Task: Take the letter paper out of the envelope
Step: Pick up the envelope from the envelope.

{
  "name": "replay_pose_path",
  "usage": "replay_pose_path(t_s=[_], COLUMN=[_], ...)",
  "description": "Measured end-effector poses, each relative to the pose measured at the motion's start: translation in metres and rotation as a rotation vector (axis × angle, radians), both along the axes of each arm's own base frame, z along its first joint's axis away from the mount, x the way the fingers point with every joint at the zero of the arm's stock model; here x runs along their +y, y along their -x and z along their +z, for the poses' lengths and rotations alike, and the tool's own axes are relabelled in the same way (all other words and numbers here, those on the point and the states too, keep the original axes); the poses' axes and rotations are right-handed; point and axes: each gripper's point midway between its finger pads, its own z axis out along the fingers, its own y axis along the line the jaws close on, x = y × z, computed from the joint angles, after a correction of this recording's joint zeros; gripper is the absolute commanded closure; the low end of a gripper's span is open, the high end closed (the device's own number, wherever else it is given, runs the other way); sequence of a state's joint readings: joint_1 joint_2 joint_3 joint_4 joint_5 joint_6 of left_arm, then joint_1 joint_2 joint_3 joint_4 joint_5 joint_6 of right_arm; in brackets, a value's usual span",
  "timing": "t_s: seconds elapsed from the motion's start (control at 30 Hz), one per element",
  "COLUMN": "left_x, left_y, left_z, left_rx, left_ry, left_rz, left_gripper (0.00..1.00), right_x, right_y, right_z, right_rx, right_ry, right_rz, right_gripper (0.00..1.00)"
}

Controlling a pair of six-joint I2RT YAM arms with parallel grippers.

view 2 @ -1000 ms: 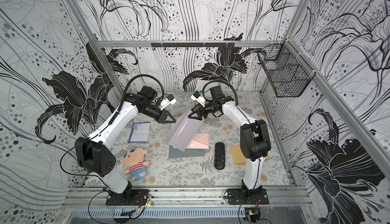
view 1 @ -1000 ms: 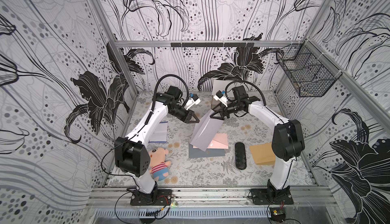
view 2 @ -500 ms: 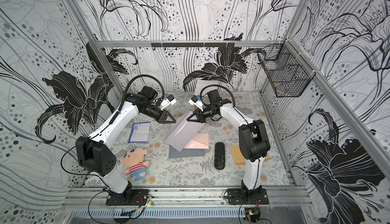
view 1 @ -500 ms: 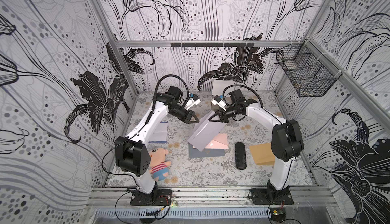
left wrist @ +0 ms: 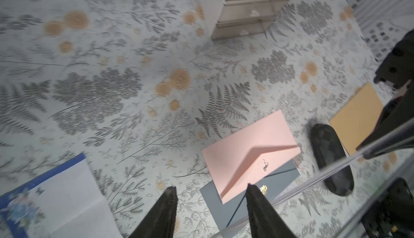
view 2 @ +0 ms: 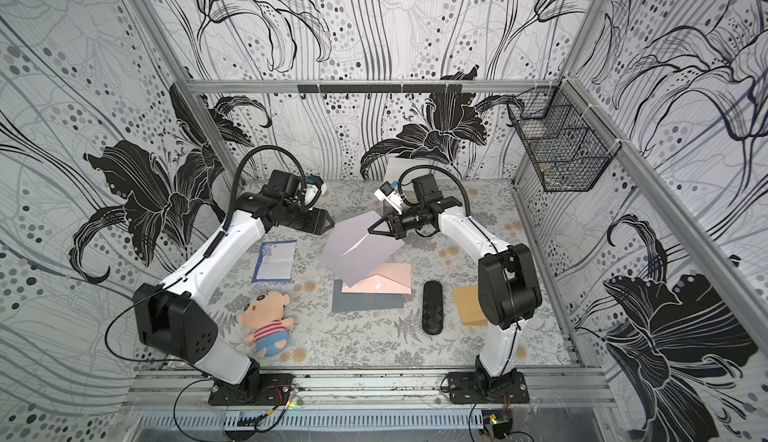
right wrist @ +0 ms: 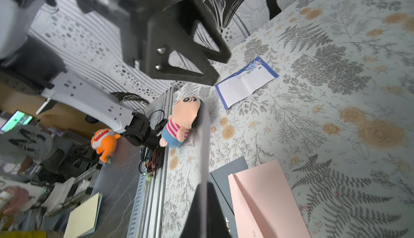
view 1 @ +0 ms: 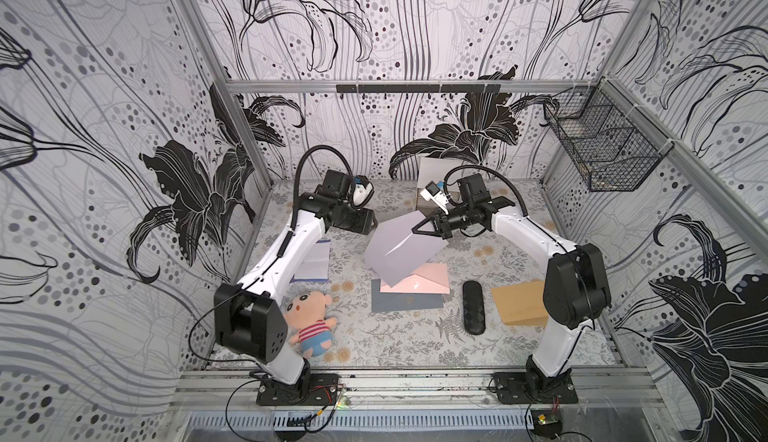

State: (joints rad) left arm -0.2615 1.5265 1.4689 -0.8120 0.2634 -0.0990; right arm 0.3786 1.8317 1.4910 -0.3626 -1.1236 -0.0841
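Floral table (view 1: pixel 415 336), top views: left gripper (view 1: pixel 371 227) ctr-left, jaws apart, empty. Lavender envelope (view 1: pixel 399 248) mid-frame, tilted, long axis lower-left to upper-right, low corner over pink envelope (view 1: pixel 428 282); right gripper (view 1: pixel 417 230) clamped on its upper edge.

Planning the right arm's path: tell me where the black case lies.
In both top views the black case lies flat between the pink envelope and the tan envelope, on the side of the right arm.
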Motion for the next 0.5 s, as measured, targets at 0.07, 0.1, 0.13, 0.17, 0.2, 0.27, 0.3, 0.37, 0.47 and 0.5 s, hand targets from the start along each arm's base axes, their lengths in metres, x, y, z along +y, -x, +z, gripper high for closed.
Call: replay_pose_path(t_s=[0.07, 0.1, 0.13, 0.17, 0.2, 0.27, 0.3, 0.37, 0.47, 0.5], left_x=[0.012, 0.016, 0.018, 0.018, 0.018, 0.014, 0.011, 0.004, -0.008, -0.013], left_y=[-0.001, -0.002, -0.003, -0.005, -0.007, -0.011, -0.012, -0.017, -0.021, -0.022], left_z=[0.022, 0.034, 0.048, 0.058, 0.068, 0.075, 0.073, 0.066, 0.048, 0.044], left_rx=[-0.078, -0.115, -0.153, -0.179, -0.205, -0.219, -0.211, -0.191, -0.143, -0.130], left_ry=[0.039, 0.071, 0.117, 0.157, 0.210, 0.314, 0.366, 0.473, 0.623, 0.673], left_rz=[0.113, 0.161, 0.205, 0.232, 0.262, 0.304, 0.322, 0.354, 0.393, 0.405], left_gripper=[0.34, 0.35, 0.35, 0.35, 0.35, 0.34, 0.33, 0.32, 0.30, 0.29], right_x=[0.001, 0.002, 0.002, 0.001, 0.001, -0.002, -0.005, -0.011, -0.018, -0.020], right_y=[-0.015, -0.024, -0.034, -0.043, -0.054, -0.075, -0.086, -0.100, -0.108, -0.108], right_z=[0.005, 0.009, 0.014, 0.018, 0.024, 0.034, 0.039, 0.049, 0.063, 0.067], right_rx=[0.055, 0.079, 0.100, 0.122, 0.144, 0.197, 0.225, 0.278, 0.372, 0.411], right_ry=[0.009, 0.012, 0.011, 0.007, -0.003, -0.037, -0.064, -0.123, -0.228, -0.271], right_rz=[-0.085, -0.137, -0.194, -0.246, -0.312, -0.444, -0.519, -0.661, -0.849, -0.906], right_gripper=[1.00, 1.00, 1.00, 1.00, 1.00, 1.00, 1.00, 1.00, 1.00, 1.00])
